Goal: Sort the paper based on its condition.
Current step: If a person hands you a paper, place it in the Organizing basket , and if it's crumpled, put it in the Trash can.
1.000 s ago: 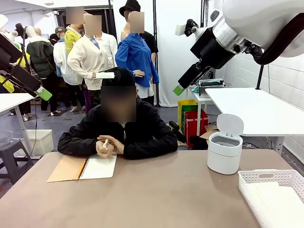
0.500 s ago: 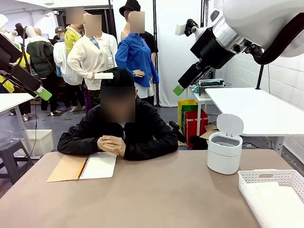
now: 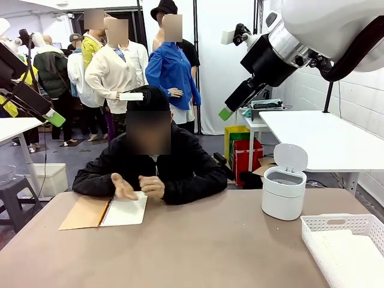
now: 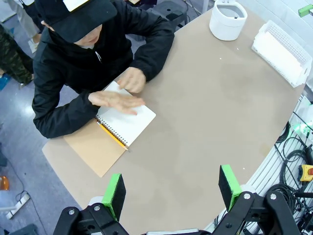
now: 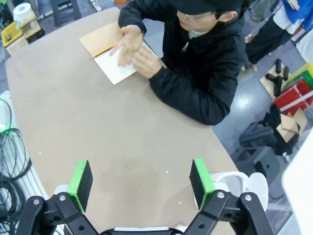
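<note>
Loose paper sheets lie in the white basket, and wads are out of view. An open spiral notebook (image 3: 123, 211) with a tan cover lies at the table's far left in front of the seated person. One open hand (image 3: 123, 187) hovers flat over its white page (image 4: 131, 119), and the other hand (image 3: 153, 187) rests beside it. My left gripper (image 4: 172, 191) hangs open and empty, high above the table's near left. My right gripper (image 5: 142, 183) is also open and empty, high over the right side. The front view shows a green-tipped finger of each, left (image 3: 54, 118) and right (image 3: 227, 113).
A white round bin (image 3: 283, 193) with its lid flipped up stands at the far right of the brown table (image 3: 198, 246). A white slatted basket (image 3: 345, 227) sits at the near right corner. A pencil (image 4: 113, 136) lies along the notebook's spiral.
The person's clasped hands have come apart, and one hand now spreads flat above the notebook page. Both arms have stayed still.
</note>
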